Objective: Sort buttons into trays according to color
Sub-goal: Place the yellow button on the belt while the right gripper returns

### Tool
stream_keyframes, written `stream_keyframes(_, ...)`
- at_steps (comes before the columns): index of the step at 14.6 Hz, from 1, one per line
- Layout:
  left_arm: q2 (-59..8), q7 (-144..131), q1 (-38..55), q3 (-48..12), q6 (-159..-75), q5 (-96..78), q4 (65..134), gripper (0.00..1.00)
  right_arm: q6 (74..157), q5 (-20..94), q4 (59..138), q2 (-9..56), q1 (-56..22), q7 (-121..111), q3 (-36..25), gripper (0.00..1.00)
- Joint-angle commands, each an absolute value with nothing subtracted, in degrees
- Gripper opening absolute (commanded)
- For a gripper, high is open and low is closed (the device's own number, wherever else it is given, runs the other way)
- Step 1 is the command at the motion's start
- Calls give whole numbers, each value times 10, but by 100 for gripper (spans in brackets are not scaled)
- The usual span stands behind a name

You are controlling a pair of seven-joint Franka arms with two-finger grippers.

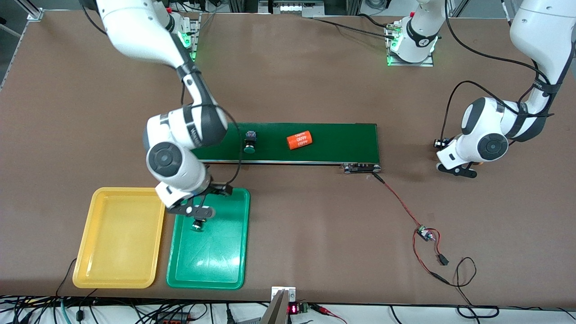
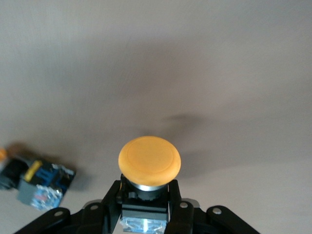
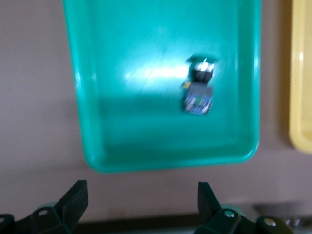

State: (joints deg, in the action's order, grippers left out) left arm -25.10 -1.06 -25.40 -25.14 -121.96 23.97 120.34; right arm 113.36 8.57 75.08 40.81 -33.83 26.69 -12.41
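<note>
My left gripper [image 2: 145, 192] is shut on the black body of a button with an orange-yellow cap [image 2: 149, 162], low over the bare table at the left arm's end [image 1: 455, 167]. Beside it a second button [image 2: 41, 181] lies on its side, its cap mostly cut off. My right gripper [image 1: 198, 211] hangs open over the green tray's [image 1: 211, 256] edge nearest the belt, with nothing between its fingers [image 3: 142, 195]. A button [image 3: 199, 90] lies in that tray [image 1: 197, 224]. The yellow tray [image 1: 85, 243] stands next to it. A green-capped button [image 1: 250, 140] rests on the belt.
The dark-green conveyor belt [image 1: 342, 141] runs across the table's middle and carries an orange cylinder with white print [image 1: 299, 140]. A red and black cable with a small circuit board [image 1: 425, 234] trails from the belt's end toward the front edge.
</note>
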Motion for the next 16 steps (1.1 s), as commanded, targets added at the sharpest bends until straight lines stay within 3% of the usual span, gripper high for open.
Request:
stream_keyframes(1,-226,-17,-234,-325,-1139,208,1154,15,1137,90,860,333,-372,287,-123,100)
stream_keyframes(3,-232,-49,-208,-330,-1080,116,1103,16,1138,90,916,292,-395,302,-124,100)
stream_keyframes(5,-234,-75,-192,-330,-1088,28,1097,16,1143,90,957,266,-413,316,-124,100)
stream_keyframes(13,-293,-259,-66,-330,-1251,-21,1098,20,1252,84,1084,251,-481,397,-127,100)
stream_keyframes(14,-295,-271,-55,-330,-1252,-21,1099,25,1261,82,1092,252,-481,397,-127,100)
stream_keyframes(15,-295,-279,-52,-330,-1250,-22,1103,37,1270,81,1099,252,-481,397,-127,100)
stream_keyframes(16,-295,-283,-52,-330,-1247,-24,1105,66,1280,80,1107,252,-480,396,-127,100)
